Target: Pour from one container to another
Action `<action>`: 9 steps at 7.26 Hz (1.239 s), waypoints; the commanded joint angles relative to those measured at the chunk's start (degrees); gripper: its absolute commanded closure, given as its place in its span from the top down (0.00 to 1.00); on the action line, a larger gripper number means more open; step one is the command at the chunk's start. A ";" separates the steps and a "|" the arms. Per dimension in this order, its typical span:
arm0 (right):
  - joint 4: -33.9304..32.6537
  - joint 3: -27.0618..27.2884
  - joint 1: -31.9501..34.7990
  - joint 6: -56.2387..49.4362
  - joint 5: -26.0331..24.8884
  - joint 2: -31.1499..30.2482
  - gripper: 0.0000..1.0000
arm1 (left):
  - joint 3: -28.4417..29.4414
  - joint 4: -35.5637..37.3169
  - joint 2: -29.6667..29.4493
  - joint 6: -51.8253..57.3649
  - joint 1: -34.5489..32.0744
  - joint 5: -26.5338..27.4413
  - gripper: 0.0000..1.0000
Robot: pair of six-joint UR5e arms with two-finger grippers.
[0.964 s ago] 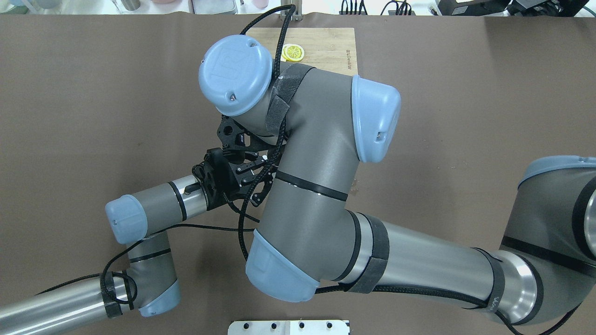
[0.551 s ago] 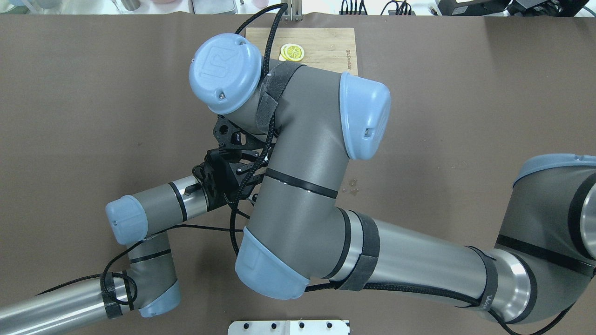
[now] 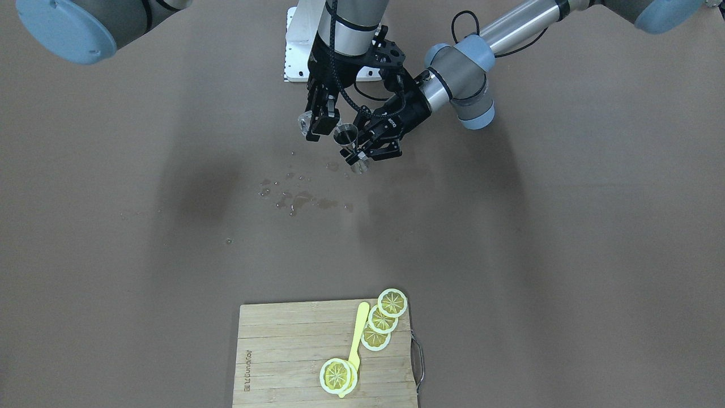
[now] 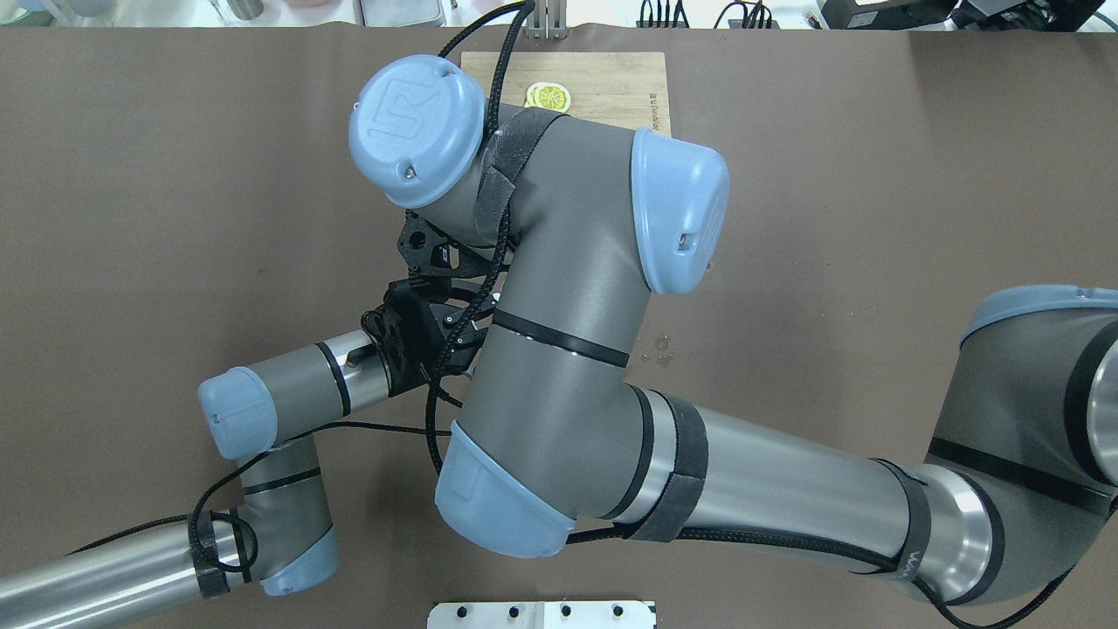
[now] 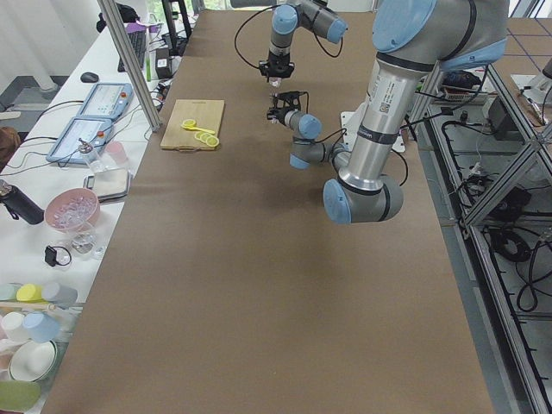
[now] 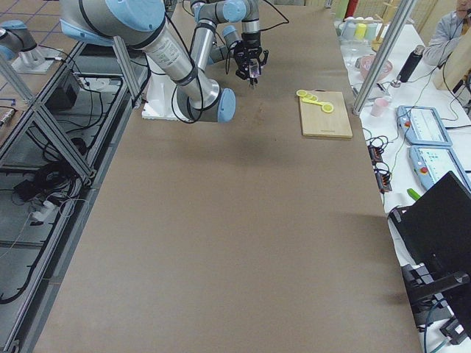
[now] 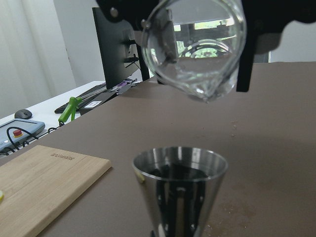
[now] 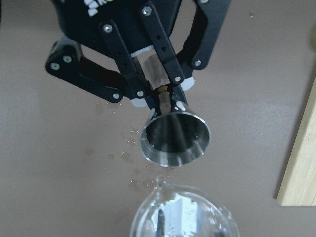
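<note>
Tabletop [image 3: 510, 226] carried a wooden board [image 3: 294, 357] near the operators' edge. Left hand [image 3: 365, 148] clamped the steel jigger [image 3: 346, 137] upright by its waist. Right hand [image 3: 318, 126] gripped the clear glass cup [image 7: 195, 54], tilted just above the jigger's rim, not touching. Droplets [image 3: 294, 199] dotted the tabletop nearby.

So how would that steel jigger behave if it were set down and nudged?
Probably stiff and light: the jigger looks like thin polished steel. Likely slippery given the shiny walls; the left gripper pinches its narrow waist. Standing on one small cone rim, it might tip easily.
</note>
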 commanded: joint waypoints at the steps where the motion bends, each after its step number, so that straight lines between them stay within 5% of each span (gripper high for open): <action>1: -0.13 0.50 0.12 -0.73 0.00 -0.20 0.00 | 0.00 0.00 0.00 0.00 0.00 0.00 0.00; 9: -0.13 0.16 -1.01 -1.08 -1.23 -0.29 0.00 | 0.00 -0.09 0.00 0.00 0.00 0.00 0.00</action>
